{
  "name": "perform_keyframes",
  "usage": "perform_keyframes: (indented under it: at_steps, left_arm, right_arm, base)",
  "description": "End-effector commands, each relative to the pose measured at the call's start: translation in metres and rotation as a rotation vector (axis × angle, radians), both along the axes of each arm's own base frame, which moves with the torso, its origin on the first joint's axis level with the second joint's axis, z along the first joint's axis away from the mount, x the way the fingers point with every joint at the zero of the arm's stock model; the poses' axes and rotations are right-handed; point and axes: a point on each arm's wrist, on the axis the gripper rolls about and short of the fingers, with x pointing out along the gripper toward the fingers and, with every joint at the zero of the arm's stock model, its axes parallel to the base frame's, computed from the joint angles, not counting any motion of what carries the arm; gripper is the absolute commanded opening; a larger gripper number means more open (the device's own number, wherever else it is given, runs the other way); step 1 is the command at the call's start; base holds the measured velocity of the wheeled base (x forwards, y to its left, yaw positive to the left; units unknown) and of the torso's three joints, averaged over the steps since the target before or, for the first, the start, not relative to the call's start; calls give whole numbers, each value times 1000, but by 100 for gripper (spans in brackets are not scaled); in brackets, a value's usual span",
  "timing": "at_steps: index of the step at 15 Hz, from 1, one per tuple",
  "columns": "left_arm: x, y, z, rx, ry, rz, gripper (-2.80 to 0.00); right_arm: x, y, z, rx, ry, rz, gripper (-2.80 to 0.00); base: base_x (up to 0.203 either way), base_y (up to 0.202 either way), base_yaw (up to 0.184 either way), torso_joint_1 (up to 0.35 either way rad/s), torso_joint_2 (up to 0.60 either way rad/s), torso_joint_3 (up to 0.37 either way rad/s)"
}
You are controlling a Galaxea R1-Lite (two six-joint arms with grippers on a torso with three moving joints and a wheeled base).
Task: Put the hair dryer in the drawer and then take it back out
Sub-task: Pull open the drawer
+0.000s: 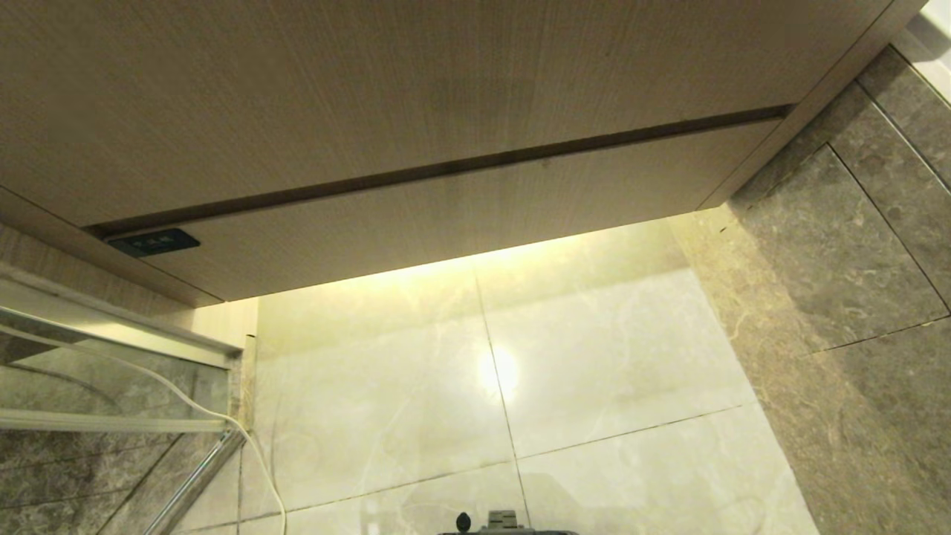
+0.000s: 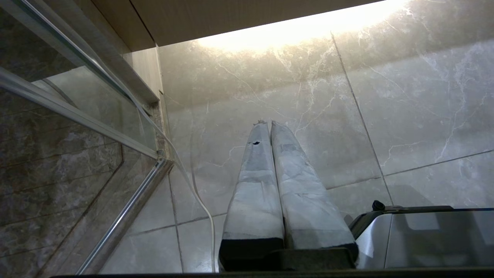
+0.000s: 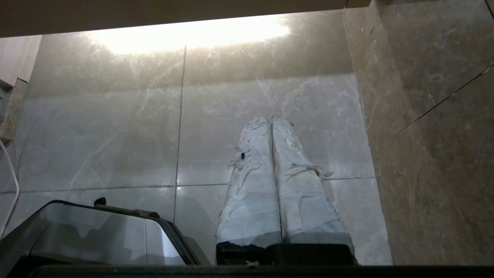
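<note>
The drawer (image 1: 461, 223) is a wide light-beige wood-grain front with a small dark label (image 1: 152, 242) at its left end. It sits flush under the plain panel (image 1: 371, 89), closed. The hair dryer is out of view. Neither arm shows in the head view. My left gripper (image 2: 269, 123) hangs low over the pale floor tiles, its taped fingers pressed together and holding nothing. My right gripper (image 3: 271, 119) is likewise shut and empty above the floor, close to the dark marble wall (image 3: 432, 135).
A glass shower door with a metal frame (image 1: 111, 371) stands at the left, and a long thin white cable (image 1: 252, 453) trails down beside it. Dark marble wall (image 1: 854, 260) closes the right side. My base (image 1: 501, 524) shows at the bottom edge.
</note>
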Motion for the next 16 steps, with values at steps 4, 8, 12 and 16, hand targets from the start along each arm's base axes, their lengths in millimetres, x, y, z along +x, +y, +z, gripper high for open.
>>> perform_keyframes:
  at_steps: [4, 8, 12, 16]
  left_arm:
    - [0, 0, 0, 0, 1, -1, -280]
    - [0, 0, 0, -1, 1, -1, -280]
    - [0, 0, 0, 0, 0, -1, -280]
    - [0, 0, 0, 0, 1, -1, -280]
  right_arm:
    - [1, 0, -12, -4, 2, 0, -280]
    - [1, 0, -12, -25, -3, -1, -280]
    - [0, 0, -11, -21, -5, -2, -280]
    - [1, 0, -12, -12, 5, 1, -280]
  base:
    - [0, 0, 0, 0, 0, 0]
    - [0, 0, 0, 0, 0, 0]
    - [0, 0, 0, 0, 0, 0]
    - [2, -7, 145, -37, 136, 81]
